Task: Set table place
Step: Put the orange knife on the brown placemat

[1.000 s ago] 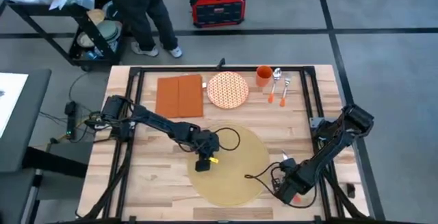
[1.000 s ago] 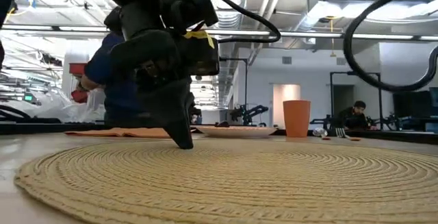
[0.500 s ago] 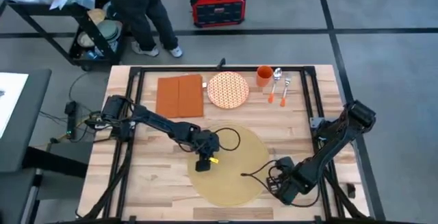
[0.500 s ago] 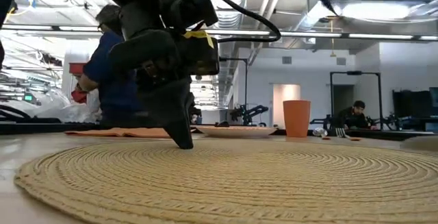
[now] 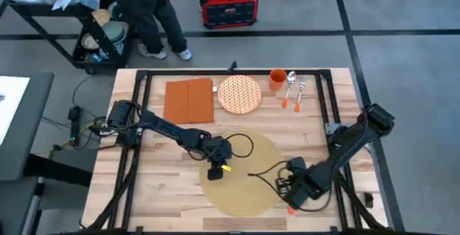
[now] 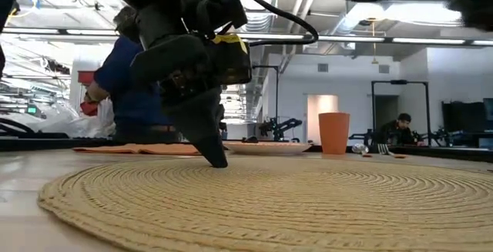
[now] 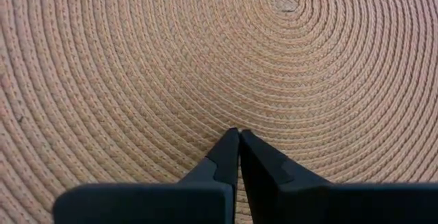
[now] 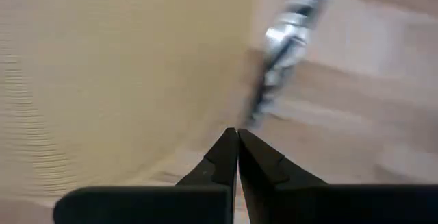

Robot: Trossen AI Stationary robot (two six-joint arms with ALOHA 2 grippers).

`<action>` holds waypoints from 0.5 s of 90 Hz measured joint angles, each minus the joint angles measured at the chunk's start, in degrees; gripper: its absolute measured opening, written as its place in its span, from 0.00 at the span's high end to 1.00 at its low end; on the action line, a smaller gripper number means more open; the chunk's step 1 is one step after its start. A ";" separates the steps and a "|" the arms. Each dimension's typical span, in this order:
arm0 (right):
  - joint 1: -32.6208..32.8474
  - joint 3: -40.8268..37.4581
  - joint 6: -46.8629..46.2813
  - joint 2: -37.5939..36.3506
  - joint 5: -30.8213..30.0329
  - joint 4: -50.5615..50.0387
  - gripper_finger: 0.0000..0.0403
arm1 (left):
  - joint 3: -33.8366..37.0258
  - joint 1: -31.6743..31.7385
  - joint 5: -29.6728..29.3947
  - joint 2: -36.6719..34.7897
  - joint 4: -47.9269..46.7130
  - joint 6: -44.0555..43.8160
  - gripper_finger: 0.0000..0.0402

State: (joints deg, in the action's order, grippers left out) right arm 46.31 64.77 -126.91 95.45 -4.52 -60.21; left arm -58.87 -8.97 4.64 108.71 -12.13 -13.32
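The place is a large round woven tan placemat lying flat on the near middle of the wooden table. My left gripper stands on the mat left of its centre, fingers shut, as the low view and the left wrist view show. My right gripper is low at the mat's right edge, fingers shut, with nothing between them. Its wrist view shows the mat on one side and wood with a silver knife on it on the other. My left gripper presses its shut fingertips down on the mat's top surface, a little left of the spiral's centre. The fingers slant down from the far left. The mat lies flat on the table under them. Whether my right gripper touches the mat's edge I cannot tell.
Along the far side lie a rust-orange napkin, a patterned plate, an orange cup and a spoon and fork. Black frame rails cross the top. A person stands beyond the far edge.
My right gripper has moved toward the table's left, from beside the mat up to its right edge. My left gripper has stayed pressed on the mat and shifted slightly toward the table's right, and the mat has slid that way with it.
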 joint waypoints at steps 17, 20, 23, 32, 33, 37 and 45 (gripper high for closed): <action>2.49 0.11 2.24 2.62 2.02 9.50 0.94 | -0.02 0.00 -0.08 0.02 -0.12 0.04 1.00; 2.40 0.11 2.30 3.70 1.87 12.00 0.91 | -0.02 0.00 -0.06 0.02 -0.12 0.04 1.00; 2.28 0.11 2.29 4.93 1.83 13.77 0.87 | -0.02 0.00 -0.09 0.02 -0.12 0.03 1.00; 2.03 0.09 1.49 8.20 2.93 16.69 0.76 | -0.02 0.00 -0.08 0.02 -0.10 0.07 1.00; 2.03 0.09 1.42 8.56 3.24 16.65 0.75 | -0.02 0.00 -0.08 0.02 -0.10 0.08 1.00; 1.90 0.09 1.06 9.59 4.69 16.28 0.71 | -0.02 0.00 -0.10 0.02 -0.10 0.10 1.00; 1.63 0.20 0.94 10.61 5.75 15.63 0.63 | -0.02 0.00 -0.10 0.02 -0.13 0.17 1.00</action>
State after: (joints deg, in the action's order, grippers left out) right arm 47.94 64.97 -125.97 106.06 1.23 -44.58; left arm -58.89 -8.97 4.54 108.73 -12.26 -13.15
